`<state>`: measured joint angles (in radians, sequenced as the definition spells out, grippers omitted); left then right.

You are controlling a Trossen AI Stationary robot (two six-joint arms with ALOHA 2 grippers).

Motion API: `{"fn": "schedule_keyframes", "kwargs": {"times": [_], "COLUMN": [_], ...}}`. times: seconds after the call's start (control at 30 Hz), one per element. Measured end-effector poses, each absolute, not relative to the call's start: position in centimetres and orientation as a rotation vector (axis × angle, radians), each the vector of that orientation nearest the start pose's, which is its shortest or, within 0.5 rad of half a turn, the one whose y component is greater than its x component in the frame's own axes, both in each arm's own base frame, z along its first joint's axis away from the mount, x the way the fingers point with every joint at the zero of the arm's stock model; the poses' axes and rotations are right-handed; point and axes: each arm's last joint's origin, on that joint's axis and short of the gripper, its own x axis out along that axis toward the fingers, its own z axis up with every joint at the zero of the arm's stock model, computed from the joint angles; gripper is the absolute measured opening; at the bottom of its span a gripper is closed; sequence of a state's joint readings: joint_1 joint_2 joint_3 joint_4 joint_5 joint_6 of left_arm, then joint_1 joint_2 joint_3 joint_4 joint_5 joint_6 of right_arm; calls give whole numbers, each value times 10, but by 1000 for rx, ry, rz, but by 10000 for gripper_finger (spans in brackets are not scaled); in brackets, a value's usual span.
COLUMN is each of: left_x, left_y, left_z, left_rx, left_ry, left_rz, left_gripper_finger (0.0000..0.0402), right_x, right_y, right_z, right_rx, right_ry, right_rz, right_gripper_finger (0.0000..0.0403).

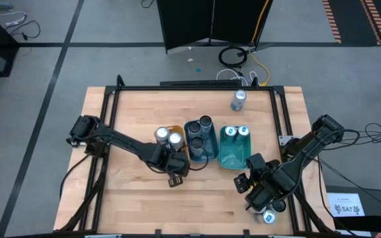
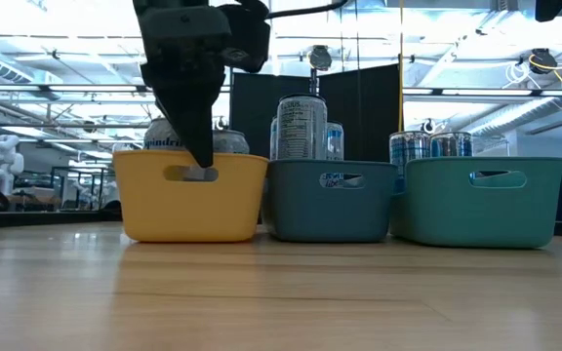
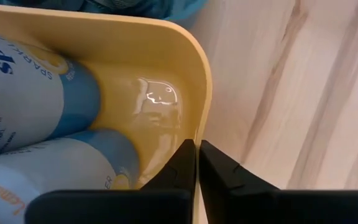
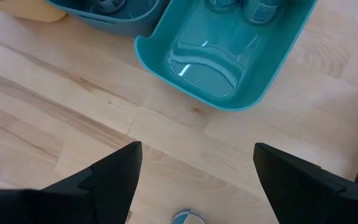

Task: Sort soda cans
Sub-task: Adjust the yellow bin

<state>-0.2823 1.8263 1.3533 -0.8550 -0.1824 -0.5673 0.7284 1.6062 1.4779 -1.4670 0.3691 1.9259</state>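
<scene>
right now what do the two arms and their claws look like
Both arms are dark, near black, built of slim links with chunky joints and black cables running along them. The left claw has two flat, matte black tapered fingers with angular edges. The right claw has the same black wedge-shaped fingers. No markings show on either.

Bare table (image 1: 137, 198) before three trays (image 1: 201, 142)
</scene>
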Motion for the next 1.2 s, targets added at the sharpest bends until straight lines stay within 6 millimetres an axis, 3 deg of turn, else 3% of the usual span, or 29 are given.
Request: {"fn": "schedule_keyframes", "kwargs": {"times": [0.33,0.6,1.2], "left_x": [341,334,324], "left_y": [-80,-79,-82], "left_z": [207,206,210], "left_rx": [-161,-74,-60], "left_ry": [1302,1378,1445], "left_rz": [333,312,253], "left_gripper_finger": [22,22,22], "right_x": [214,213,212], "right_y": [177,176,175], "right_z": [301,301,301], "right_rx": [774,762,758], "right_ry": [1006,1010,1012], "right_rz": [-963,-972,-976], "right_gripper_finger": [299,299,299]}}
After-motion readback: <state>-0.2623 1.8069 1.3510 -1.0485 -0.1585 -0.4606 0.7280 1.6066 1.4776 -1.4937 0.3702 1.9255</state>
